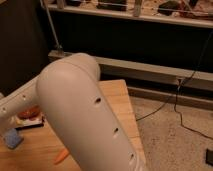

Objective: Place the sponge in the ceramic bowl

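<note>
My big white arm (75, 110) fills the middle of the camera view and runs down and slightly right across the wooden table (112, 95). It leaves the picture at the bottom edge, so the gripper is out of view. The sponge (12, 139), a small blue-grey pad, lies on the table at the lower left, left of the forearm and apart from it. Just under the upper arm a sliver of the reddish-brown ceramic bowl (31, 112) shows, with the rest hidden by the arm. The sponge sits outside the bowl, a short way in front and to its left.
A flat black-and-white bar (30, 124) lies right in front of the bowl. An orange carrot-like piece (61, 156) pokes out beside the arm at the bottom. Right of the table is speckled floor with a black cable (170, 102), and a dark shelf unit (150, 35) stands behind.
</note>
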Robot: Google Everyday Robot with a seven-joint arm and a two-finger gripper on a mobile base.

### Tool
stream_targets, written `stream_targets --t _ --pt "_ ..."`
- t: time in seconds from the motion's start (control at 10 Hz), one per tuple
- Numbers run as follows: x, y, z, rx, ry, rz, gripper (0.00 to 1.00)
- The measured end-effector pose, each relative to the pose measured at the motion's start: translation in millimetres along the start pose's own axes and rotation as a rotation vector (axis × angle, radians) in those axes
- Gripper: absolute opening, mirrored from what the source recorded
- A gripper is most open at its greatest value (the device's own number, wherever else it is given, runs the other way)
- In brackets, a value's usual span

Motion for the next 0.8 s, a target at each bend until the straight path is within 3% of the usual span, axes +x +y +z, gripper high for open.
stream_targets --t 0.4,0.8 --pt "-7 21 29 0.006 0.075 -0.068 0.65" --pt "-13 24 55 0.000 0.118 -0.082 0.65"
